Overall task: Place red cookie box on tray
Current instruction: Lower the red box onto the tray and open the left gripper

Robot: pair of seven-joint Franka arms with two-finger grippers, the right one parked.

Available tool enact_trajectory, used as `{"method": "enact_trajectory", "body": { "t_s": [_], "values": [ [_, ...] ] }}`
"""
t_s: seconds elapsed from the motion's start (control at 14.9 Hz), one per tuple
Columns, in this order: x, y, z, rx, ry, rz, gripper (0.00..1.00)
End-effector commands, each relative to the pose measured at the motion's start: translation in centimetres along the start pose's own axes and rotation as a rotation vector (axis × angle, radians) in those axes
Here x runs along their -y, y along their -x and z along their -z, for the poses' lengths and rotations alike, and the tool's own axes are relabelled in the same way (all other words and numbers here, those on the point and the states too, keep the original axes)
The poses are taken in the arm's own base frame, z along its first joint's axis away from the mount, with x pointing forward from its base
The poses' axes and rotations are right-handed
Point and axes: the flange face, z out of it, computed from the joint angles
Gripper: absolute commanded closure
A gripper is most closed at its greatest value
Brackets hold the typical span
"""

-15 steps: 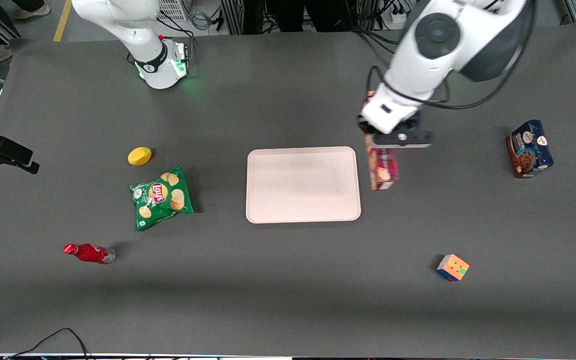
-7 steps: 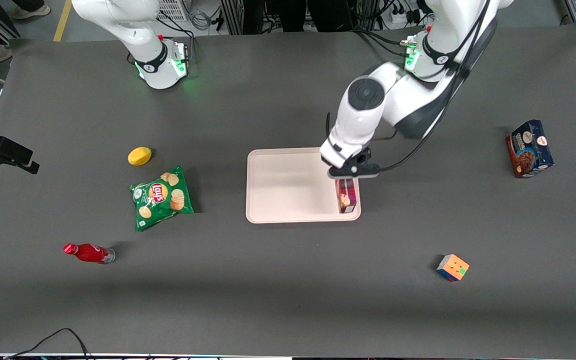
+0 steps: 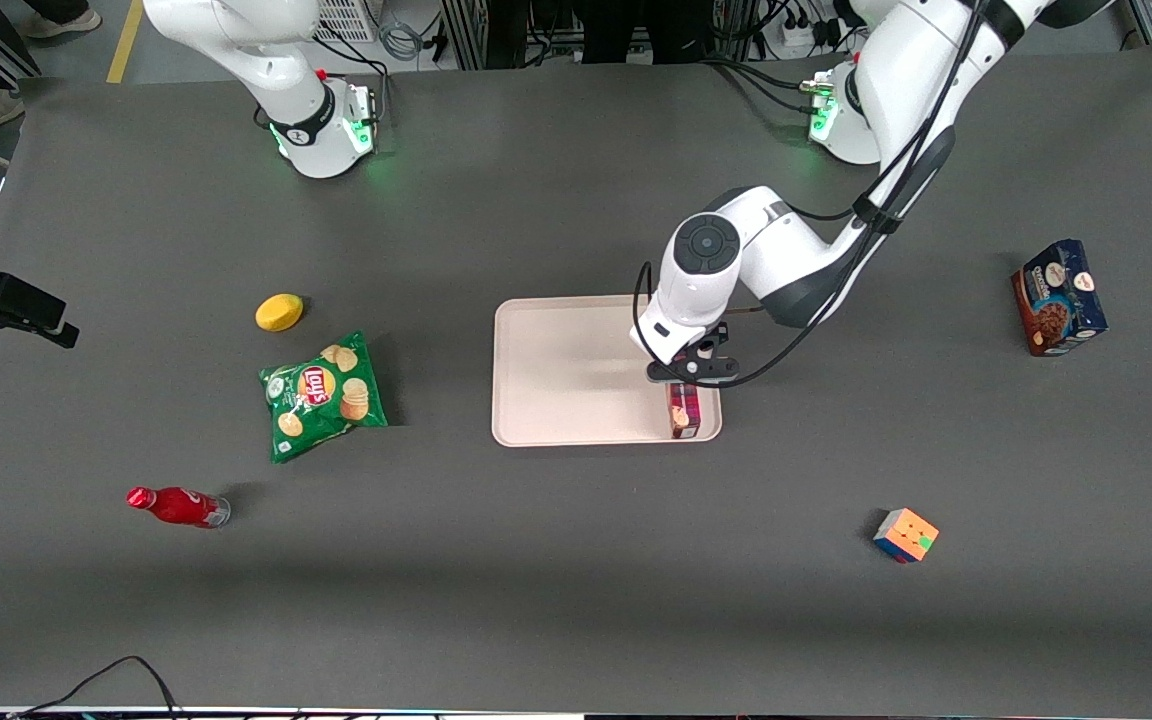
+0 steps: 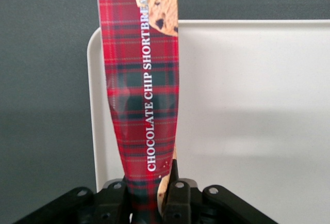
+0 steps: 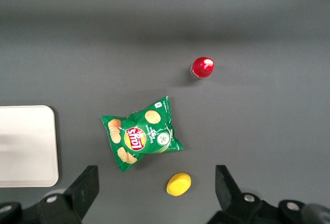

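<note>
The dark grey matte surface (image 3: 576, 560) carries everything. The tray (image 3: 566, 370), a flat pale pinkish-cream plastic rectangle with rounded corners and a low rim, lies near the middle. The crinkled green chip bag (image 3: 323, 394) lies flat toward the parked arm's end of the surface. The blue and brown cookie box (image 3: 1058, 297) stands toward the working arm's end, well apart from the tray.

The red cookie box (image 3: 685, 410), a long, slim tartan carton lettered "CHOCOLATE CHIP SHORTBREAD", is over the tray's corner nearest the front camera at the working arm's end, along the short rim; whether it touches the tray floor cannot be told. Its upper part is hidden under the gripper (image 3: 691, 372) in the front view, and in the wrist view one end is cut off by the frame. The fingers (image 4: 177, 199) are closed narrowly on the box's end, one on each broad face.

A multicoloured puzzle cube (image 3: 905, 535) sits nearer the front camera. A red bottle (image 3: 178, 506) stands upright, and a rounded yellow lemon (image 3: 279, 312) sits near the chip bag.
</note>
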Motion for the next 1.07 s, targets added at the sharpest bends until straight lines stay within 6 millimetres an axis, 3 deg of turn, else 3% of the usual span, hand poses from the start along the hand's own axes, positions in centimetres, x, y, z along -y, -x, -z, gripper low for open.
{"method": "enact_trajectory", "body": {
  "t_s": [0.0, 0.34, 0.6, 0.67, 0.74, 0.8, 0.87, 0.94, 1.01],
  "values": [
    [-0.7, -0.3, 0.0, -0.024, 0.004, 0.003, 1.00],
    [-0.4, 1.2, -1.7, -0.037, -0.014, -0.037, 1.00],
    [-0.1, 1.3, -2.5, -0.055, 0.005, -0.029, 1.00],
    [-0.1, 1.3, -2.5, -0.055, 0.005, -0.029, 0.94],
    [0.0, 1.2, -2.7, -0.053, 0.003, -0.026, 0.71],
    [0.1, 1.2, -2.8, -0.050, 0.003, -0.024, 0.23],
    [0.2, 1.1, -2.8, -0.050, 0.003, -0.018, 0.06],
    [0.3, 1.0, -2.9, -0.050, 0.001, -0.016, 0.00],
    [0.5, 0.8, -2.9, -0.050, -0.001, -0.013, 0.00]
  ]
}}
